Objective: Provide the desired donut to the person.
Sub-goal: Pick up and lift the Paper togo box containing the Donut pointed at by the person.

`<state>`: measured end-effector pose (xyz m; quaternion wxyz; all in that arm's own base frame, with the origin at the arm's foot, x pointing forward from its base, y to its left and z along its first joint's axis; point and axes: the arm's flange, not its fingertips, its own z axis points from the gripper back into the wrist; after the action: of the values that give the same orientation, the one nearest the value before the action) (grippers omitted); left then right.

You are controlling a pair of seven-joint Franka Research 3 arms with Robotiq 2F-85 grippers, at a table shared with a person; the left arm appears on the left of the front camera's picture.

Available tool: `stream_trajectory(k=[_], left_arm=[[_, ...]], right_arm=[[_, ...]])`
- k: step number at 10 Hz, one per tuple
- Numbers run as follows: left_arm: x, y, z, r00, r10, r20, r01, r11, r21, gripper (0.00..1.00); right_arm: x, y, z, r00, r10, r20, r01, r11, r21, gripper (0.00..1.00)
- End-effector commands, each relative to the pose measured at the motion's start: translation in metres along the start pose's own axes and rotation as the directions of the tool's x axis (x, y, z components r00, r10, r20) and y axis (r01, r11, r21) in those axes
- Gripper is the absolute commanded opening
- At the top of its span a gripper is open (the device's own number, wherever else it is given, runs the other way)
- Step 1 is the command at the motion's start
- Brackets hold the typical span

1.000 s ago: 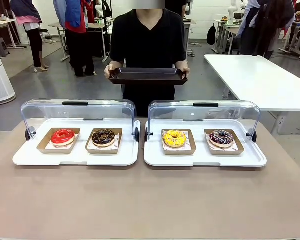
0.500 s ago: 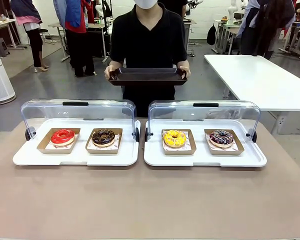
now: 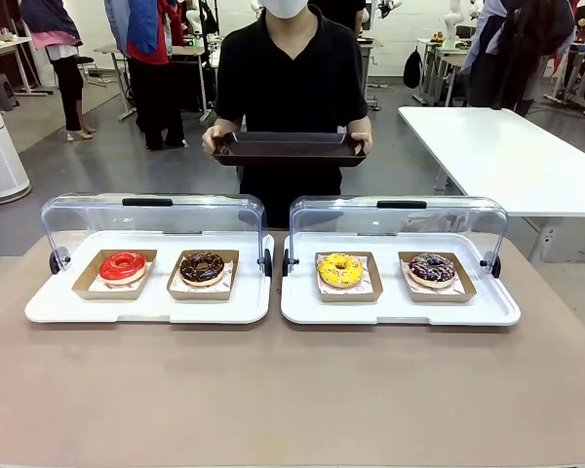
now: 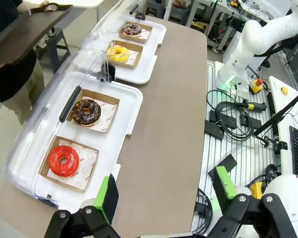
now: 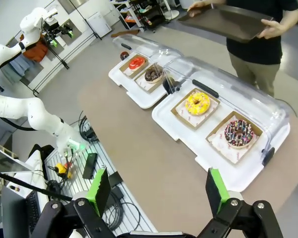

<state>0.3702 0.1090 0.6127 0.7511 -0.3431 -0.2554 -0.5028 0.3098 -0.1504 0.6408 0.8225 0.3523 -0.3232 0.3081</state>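
While both of my pincers hang open and empty, the left pincer (image 4: 165,191) and the right pincer (image 5: 158,191) high above the near edge of the bench (image 3: 292,390), nothing tells me which donut is wanted.

Four lie in paper cartons across the middle of the front view. The red-glazed donut (image 3: 123,265) and chocolate donut (image 3: 202,267) are on the left white display tray (image 3: 39,307). The yellow donut (image 3: 340,270) and sprinkled dark donut (image 3: 432,268) are on the right white display tray (image 3: 502,310). Behind them, at upper centre, the person (image 3: 291,78) holds a dark serving tray (image 3: 288,148) in both hands and points at nothing.

The plain risk is a wrong pick, since neither hand is free to signal. The raised clear covers (image 3: 151,213) stand just behind the cartons, so a steep reach could knock one. Pinching the donut itself would likely crush the glaze, and a light carton may slide instead of lifting.

Compared with a second ago, almost nothing differs. The donuts and covers sit as they did, the serving tray is at the same height, and the person stands in about the same place.
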Motion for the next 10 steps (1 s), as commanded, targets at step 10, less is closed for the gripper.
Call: stream_trajectory(k=[10], left_arm=[[0.0009,-0.0007,0.0002,1.0,-0.004,0.004,0.004,1.0,-0.003,1.0]], right_arm=[[0.0005,-0.0007,-0.0014,1.0,0.0,0.002,0.0,1.0,0.008,1.0]])
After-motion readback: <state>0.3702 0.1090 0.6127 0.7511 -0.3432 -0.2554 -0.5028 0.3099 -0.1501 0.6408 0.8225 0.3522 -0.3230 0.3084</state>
